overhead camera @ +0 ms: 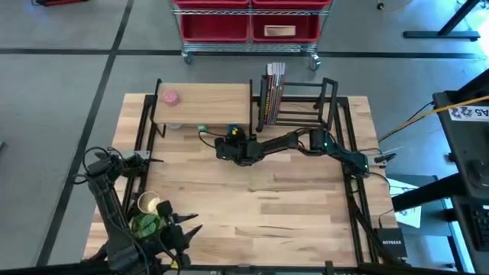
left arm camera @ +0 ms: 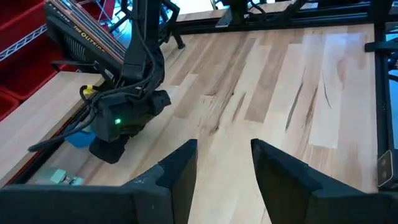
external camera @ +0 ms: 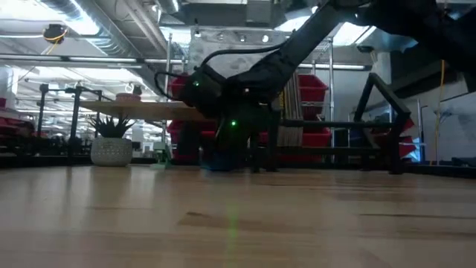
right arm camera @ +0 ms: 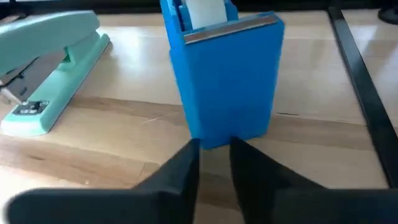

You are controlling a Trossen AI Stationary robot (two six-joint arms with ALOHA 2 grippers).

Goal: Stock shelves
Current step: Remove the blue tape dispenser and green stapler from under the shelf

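Note:
The wood-topped shelf (overhead camera: pixel 202 103) stands at the table's far left and the black book rack (overhead camera: pixel 298 99) beside it holds several books (overhead camera: pixel 271 92). A blue tape dispenser (right arm camera: pixel 227 74) stands upright at the shelf's near edge, with a mint stapler (right arm camera: pixel 50 68) lying beside it. My right gripper (right arm camera: pixel 214 158) is low in front of the dispenser, open by a narrow gap with nothing between its fingers. In the high view it is at the table's middle (overhead camera: pixel 229 147). My left gripper (left arm camera: pixel 224 162) waits open at the near left corner (overhead camera: pixel 187 221). My right gripper comes tilted steeply down at the tape dispenser from the table's near side. Its fingertips (right arm camera: pixel 189 149) stand at the dispenser's lower near edge (right arm camera: pixel 217 142). I cannot tell whether they touch it. The dispenser stands upright on its base.
A pink object (overhead camera: pixel 170 98) lies on the shelf's top. A potted plant (overhead camera: pixel 147 221) and a pale cup (overhead camera: pixel 148 203) sit by the left arm. A wheeled cart with red bins (overhead camera: pixel 248 27) stands beyond the far edge. Bare wood (overhead camera: pixel 275 206) spans the table's middle and near right.

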